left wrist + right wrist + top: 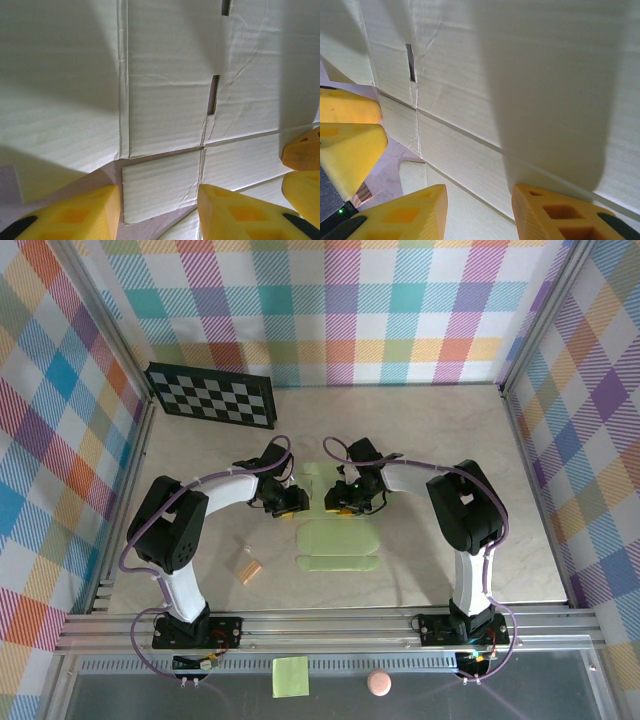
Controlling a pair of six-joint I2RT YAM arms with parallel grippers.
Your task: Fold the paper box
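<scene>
Paper box | left gripper spread over it | right gripper likewise | checkerboard behind | tan block left

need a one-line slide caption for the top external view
Left hand and right hand face each other over the far end of the pale-green paper box, checkerboard behind.

We see the paper box in the middle of the table. It's pale lime-green ribbed card, mostly unfolded. The near panels lie flat, with rounded flaps toward the near edge. We can't tell the angle of the far end. Close up we see crease lines, narrow die-cut slots along one crease, and light wrinkles.
</scene>
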